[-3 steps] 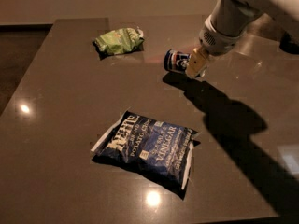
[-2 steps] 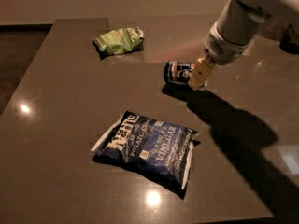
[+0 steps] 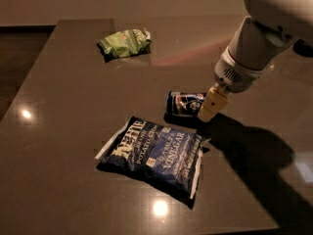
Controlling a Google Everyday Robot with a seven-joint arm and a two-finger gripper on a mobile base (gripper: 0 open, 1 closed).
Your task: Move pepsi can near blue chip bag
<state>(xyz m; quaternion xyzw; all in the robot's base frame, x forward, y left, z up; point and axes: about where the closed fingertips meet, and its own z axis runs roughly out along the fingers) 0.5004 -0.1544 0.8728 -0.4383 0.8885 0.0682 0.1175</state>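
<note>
the gripper (image 3: 211, 105) is down low over the table (image 3: 63, 131), right of centre. it is opening at the right end of the pepsi can (image 3: 184, 103), which lies on its side. the can is just beyond the top right corner of the blue chip bag (image 3: 154, 155), close but seemingly not touching. so letting go is probably what's left: the can should be left on bare table beside the bag, not on it, and released slowly, since a can on its side is likely to roll. the green bag (image 3: 124, 42) is well apart at the far side.
</note>
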